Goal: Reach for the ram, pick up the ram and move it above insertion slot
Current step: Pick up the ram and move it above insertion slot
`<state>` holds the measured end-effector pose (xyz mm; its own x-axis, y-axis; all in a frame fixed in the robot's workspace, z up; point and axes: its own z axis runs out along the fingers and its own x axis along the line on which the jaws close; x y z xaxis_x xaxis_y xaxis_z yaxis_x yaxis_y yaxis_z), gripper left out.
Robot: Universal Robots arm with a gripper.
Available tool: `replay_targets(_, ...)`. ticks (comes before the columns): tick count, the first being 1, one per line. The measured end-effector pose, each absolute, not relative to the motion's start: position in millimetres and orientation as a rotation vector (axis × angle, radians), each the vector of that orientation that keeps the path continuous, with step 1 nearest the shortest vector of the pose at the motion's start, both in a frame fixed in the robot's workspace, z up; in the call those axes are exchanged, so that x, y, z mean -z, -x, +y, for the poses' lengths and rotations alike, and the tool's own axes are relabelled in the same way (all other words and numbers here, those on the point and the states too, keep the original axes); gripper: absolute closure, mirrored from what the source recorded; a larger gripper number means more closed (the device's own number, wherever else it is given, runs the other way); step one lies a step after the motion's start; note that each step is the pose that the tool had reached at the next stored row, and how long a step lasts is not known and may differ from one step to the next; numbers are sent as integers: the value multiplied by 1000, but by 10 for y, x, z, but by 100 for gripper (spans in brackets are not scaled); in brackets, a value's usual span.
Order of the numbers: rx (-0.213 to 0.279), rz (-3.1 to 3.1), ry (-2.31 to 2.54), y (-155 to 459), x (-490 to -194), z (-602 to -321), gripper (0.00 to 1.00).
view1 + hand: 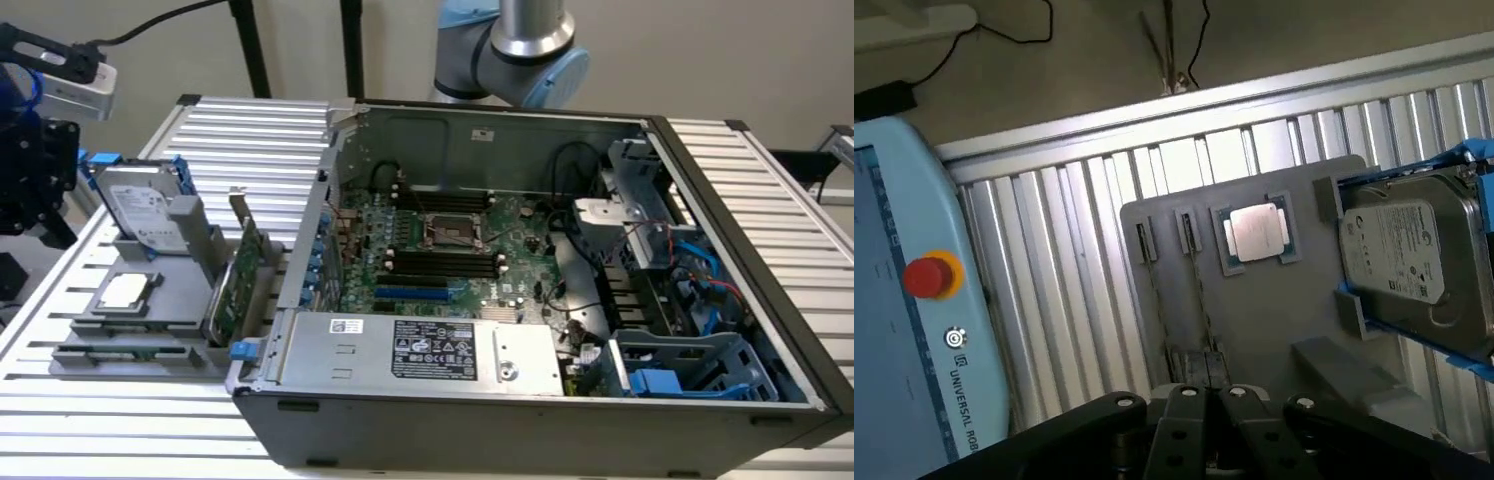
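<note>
The ram [1199, 290] is a thin stick seen edge-on, standing in a slot of the grey holder tray [1254, 310], with its far end at a small clip. In the exterior view it is the dark strip [127, 353] along the tray's near edge. My gripper [1209, 397] hangs above the tray over the ram's near end, fingers [1187, 400] close together with nothing between them. In the exterior view the black gripper [44, 210] is at the far left, above and beside the tray. The black memory slots [438, 262] lie on the motherboard inside the open case.
On the tray are a hard drive [1419, 255] in a blue bracket, a processor chip [1257, 232] and an upright green expansion card [240, 275]. The open computer case [534, 300] stands to the exterior view's right. A teach pendant [914, 300] with a red button lies beside the ribbed table.
</note>
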<state>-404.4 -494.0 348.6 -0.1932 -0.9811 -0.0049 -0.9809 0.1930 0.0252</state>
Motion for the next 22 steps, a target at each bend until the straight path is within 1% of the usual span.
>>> replay_targets(11,33,-2255,-2168,4044,-3485,-4940,89)
replay_targets(12,32,-2255,-2168,4043,-3485,-4940,88)
replay_targets(15,33,-2255,-2168,4043,-3485,-4940,70)
replay_targets(17,33,-2255,-2168,4043,-3479,-4939,70)
replay_targets(18,32,-2255,-2168,4043,-3465,-4939,64)
replay_targets(22,31,-2256,-2169,4044,-3393,-4942,64)
